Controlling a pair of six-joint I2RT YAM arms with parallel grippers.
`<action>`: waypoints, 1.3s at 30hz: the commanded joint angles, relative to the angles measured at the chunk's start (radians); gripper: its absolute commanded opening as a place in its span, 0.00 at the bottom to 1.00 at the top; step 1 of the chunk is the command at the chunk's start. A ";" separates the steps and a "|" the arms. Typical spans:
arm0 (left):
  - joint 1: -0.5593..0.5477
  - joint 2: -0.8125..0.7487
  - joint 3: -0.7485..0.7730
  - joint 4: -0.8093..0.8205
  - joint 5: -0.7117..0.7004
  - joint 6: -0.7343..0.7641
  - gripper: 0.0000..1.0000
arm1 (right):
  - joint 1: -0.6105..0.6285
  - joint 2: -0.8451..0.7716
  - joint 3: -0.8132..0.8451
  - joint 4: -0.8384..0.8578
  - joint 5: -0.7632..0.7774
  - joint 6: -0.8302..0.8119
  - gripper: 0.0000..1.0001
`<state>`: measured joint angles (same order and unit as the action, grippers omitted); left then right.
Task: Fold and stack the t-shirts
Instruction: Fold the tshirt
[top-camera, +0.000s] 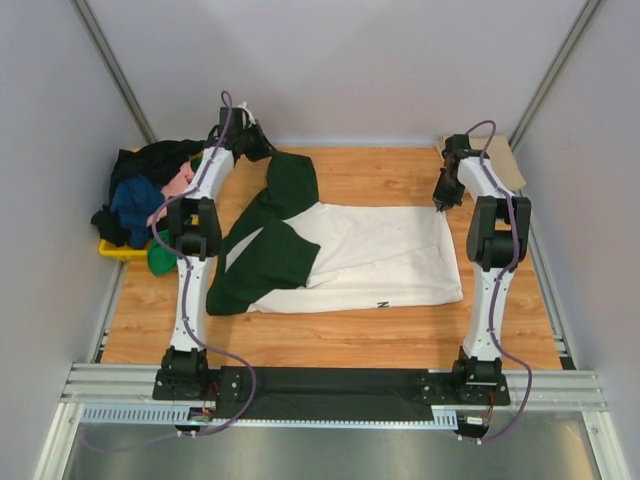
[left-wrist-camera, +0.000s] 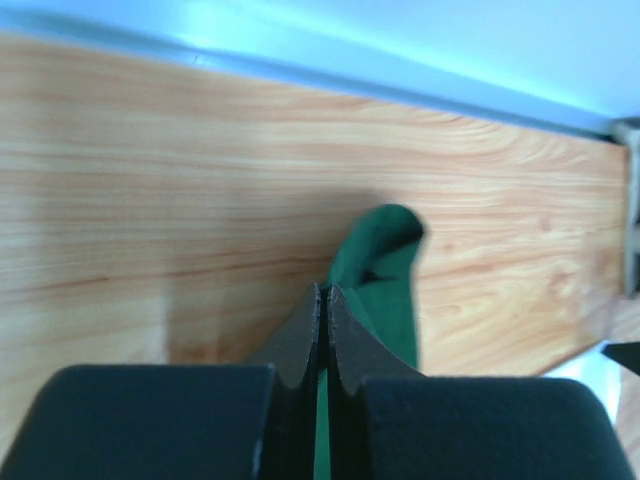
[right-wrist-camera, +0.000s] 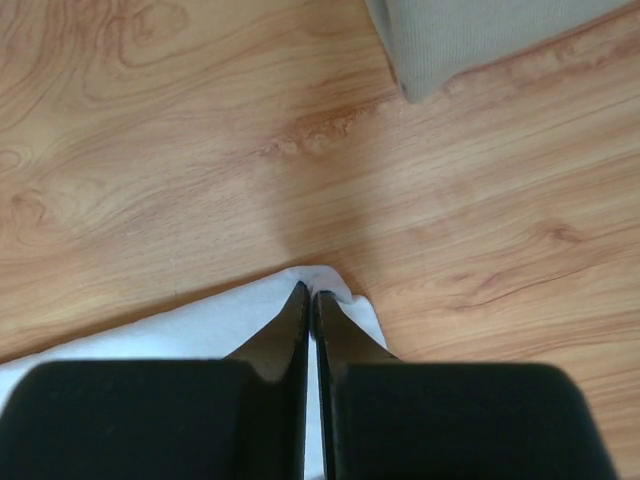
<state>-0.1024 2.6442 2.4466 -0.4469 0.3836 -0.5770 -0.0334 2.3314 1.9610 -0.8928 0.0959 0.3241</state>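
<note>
The tray (top-camera: 118, 251) at the left of the table (top-camera: 400, 335) holds heaped tees (top-camera: 150, 185): black, blue, pink, perhaps green. The cream tee (top-camera: 370, 260) lies spread mid-table, with the left claw (left-wrist-camera: 322, 290) clamped on its green sleeve (left-wrist-camera: 385, 270) and the right claw (right-wrist-camera: 308, 292) clamped on a far corner.

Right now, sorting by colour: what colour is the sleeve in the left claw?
Dark green sleeve, best in left wrist view.

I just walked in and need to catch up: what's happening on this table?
Both arms are handling a cream t-shirt spread on the table. The left gripper is shut on a green sleeve, the right gripper on the shirt's cream corner. Other shirts lie heaped at the left.
</note>
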 joint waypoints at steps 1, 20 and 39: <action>0.010 -0.217 0.000 0.004 0.008 0.041 0.00 | 0.004 -0.052 -0.005 0.003 -0.019 -0.013 0.00; -0.022 -1.110 -0.878 -0.176 -0.271 0.069 0.00 | 0.001 -0.446 -0.388 0.107 -0.010 0.006 0.00; -0.106 -1.894 -1.699 -0.460 -0.282 -0.198 0.55 | -0.002 -0.642 -0.611 0.117 0.088 0.124 0.92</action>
<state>-0.2035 0.8291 0.7502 -0.8589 0.0647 -0.7578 -0.0357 1.7866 1.3457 -0.7742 0.1246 0.4133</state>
